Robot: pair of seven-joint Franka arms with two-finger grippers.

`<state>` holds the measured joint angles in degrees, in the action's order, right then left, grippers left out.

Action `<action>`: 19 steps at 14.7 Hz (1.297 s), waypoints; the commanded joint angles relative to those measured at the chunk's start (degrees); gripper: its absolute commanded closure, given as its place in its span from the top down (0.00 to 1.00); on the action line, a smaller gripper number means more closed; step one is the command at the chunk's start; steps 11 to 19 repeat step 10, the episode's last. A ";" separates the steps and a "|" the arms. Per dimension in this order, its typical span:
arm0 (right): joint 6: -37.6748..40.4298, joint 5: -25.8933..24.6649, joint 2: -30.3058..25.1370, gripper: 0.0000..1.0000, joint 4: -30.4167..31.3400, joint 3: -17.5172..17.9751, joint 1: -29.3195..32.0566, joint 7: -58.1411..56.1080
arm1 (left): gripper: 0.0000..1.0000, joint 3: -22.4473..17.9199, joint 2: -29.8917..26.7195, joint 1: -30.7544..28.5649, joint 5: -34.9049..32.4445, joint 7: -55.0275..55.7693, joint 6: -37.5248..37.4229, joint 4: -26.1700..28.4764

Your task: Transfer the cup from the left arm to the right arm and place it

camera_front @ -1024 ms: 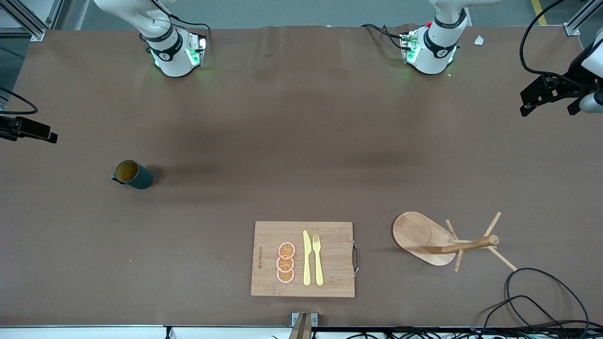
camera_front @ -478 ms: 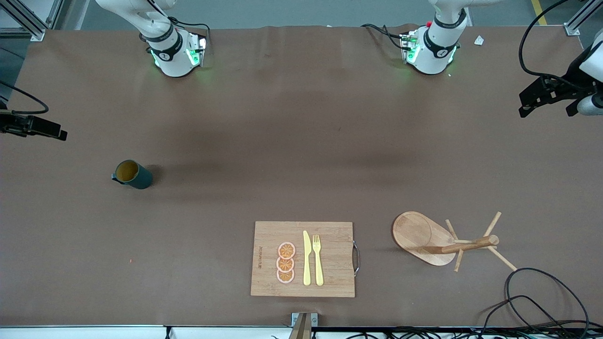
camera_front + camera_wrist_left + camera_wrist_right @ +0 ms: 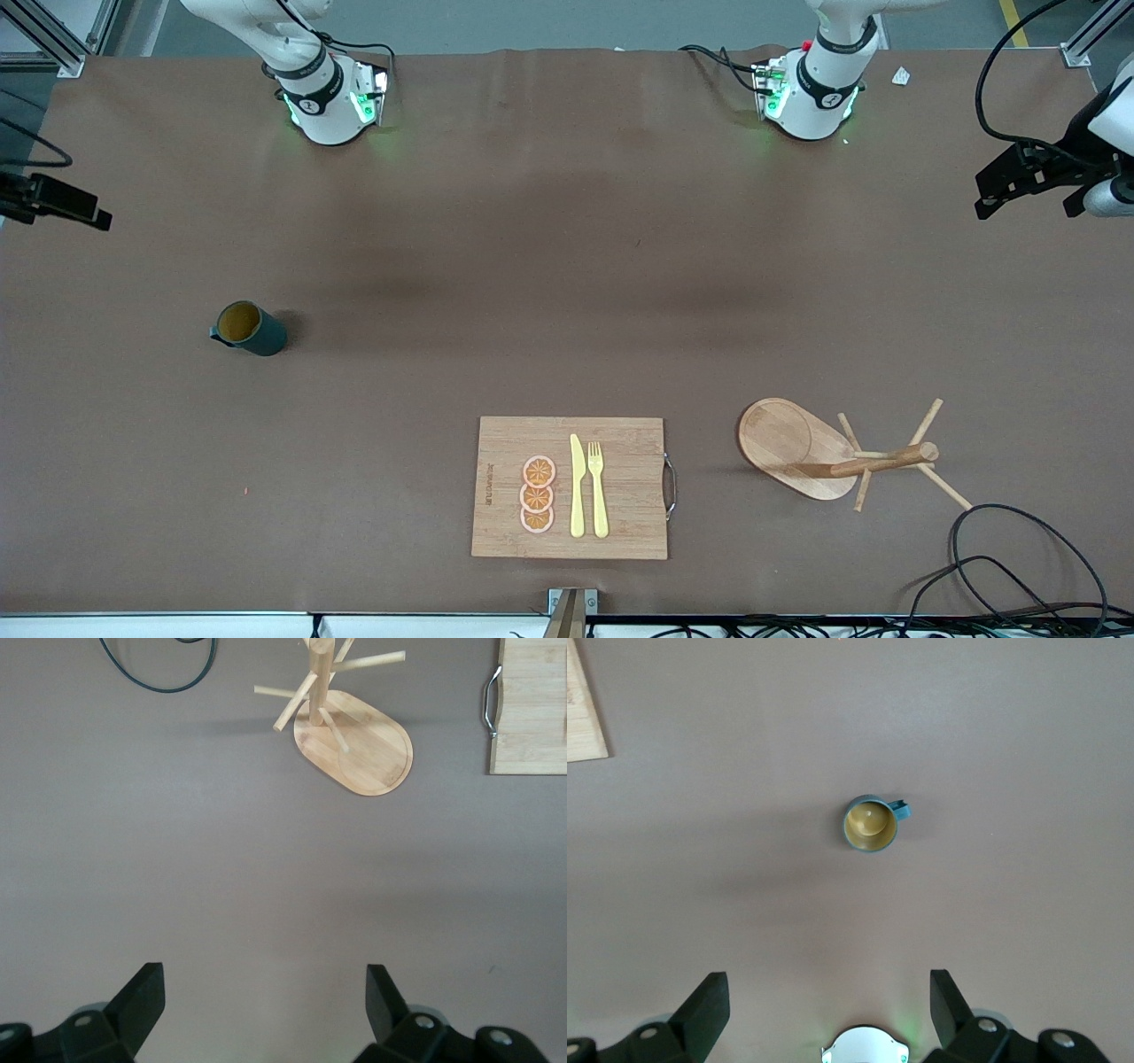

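**Stock of the bench: cup set down, both tools empty**

Brown-covered bench (image 3: 567, 266), listed across the front view from the right arm's end to the left arm's end.

1. Right tool (image 3: 58, 206): up in the air over the bench edge at the right arm's end. Its wrist view shows the two fingers (image 3: 709, 1001) spread wide with nothing between them, looking straight down on the cup.
2. Cup (image 3: 251, 329): dark teal, tan-yellow inside, thin loop handle. Stands upright on bare bench toward the right arm's end, well apart from both tools and from every other item. Untouched by anything.
3. Cutting board (image 3: 570, 487): near the bench edge closest to the front camera, about midway along it. Carries three orange slices (image 3: 537, 494), a yellow knife (image 3: 577, 486) and a yellow fork (image 3: 598, 489), side by side.
4. Wooden mug tree (image 3: 842, 454): oval base, pegged post; toward the left arm's end, near the same edge as the board.
5. Left tool (image 3: 1032, 182): in the air over the bench edge at the left arm's end. Fingers (image 3: 142, 1001) wide apart, empty; mug tree in its wrist view.

Progress, as judged: the cup rests at the right arm's end with both tools clear, which fits a finished handover and placing. Nothing appears left but for the arms to park.
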<state>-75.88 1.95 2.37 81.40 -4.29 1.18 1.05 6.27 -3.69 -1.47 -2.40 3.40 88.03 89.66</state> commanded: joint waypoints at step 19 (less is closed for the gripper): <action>-2.78 0.25 -6.77 1.00 6.84 1.21 0.23 0.80 | 1.00 0.06 0.62 -0.11 0.29 -0.68 -1.73 -1.42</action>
